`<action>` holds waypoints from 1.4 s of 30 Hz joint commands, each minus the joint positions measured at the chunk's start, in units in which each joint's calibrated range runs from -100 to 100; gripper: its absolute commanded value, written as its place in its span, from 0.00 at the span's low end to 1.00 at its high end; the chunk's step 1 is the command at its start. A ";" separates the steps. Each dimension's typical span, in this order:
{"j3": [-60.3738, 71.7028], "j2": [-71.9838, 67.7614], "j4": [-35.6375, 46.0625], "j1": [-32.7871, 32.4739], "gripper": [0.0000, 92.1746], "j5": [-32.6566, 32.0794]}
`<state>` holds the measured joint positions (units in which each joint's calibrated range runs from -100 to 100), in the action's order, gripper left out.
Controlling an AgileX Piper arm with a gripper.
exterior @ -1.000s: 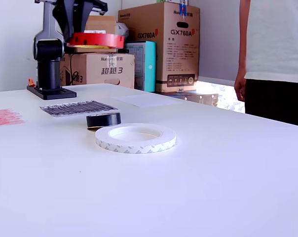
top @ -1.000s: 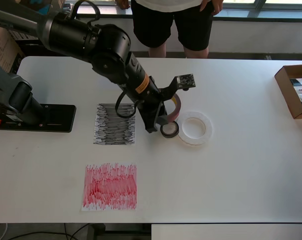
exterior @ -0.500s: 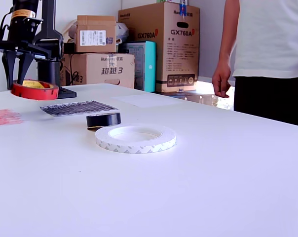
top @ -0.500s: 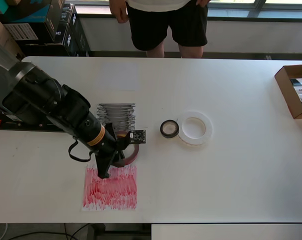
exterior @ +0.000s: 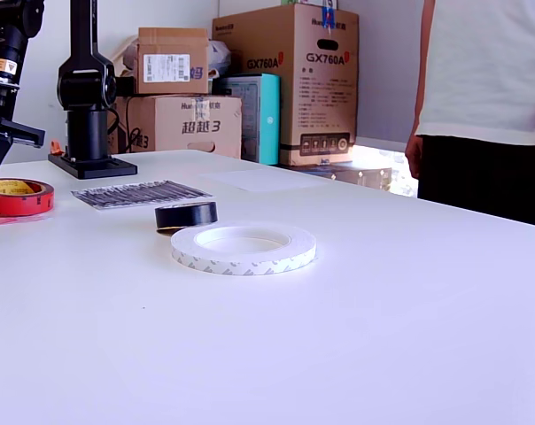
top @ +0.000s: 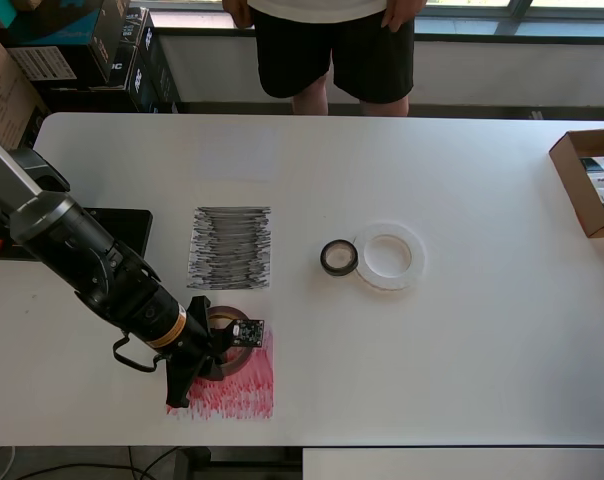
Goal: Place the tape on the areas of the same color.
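Overhead view shows the gripper (top: 204,352) low over the red sheet (top: 244,390), with the red tape roll (top: 220,325) at the sheet's upper edge. I cannot tell if the fingers pinch the roll or stand apart from it. The black roll (top: 339,257) touches the white ring (top: 389,255), both well apart from the black sheet (top: 230,247).

A red tape roll (exterior: 16,197) with yellow inside is by the gripper at the red-scribbled sheet (top: 244,392), though I cannot tell if it is gripped; the black roll (top: 338,257), white ring (top: 388,257), and black-scribbled sheet (top: 230,246) are sitting on the white surface (top: 462,340).
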<state>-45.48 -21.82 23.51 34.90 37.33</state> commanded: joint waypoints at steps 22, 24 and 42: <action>4.54 -0.25 0.21 3.60 0.00 -0.58; 4.54 -0.25 0.13 3.60 0.00 -0.58; 6.09 -5.40 -0.55 3.76 0.00 -0.01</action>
<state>-39.25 -26.64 23.17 38.32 36.58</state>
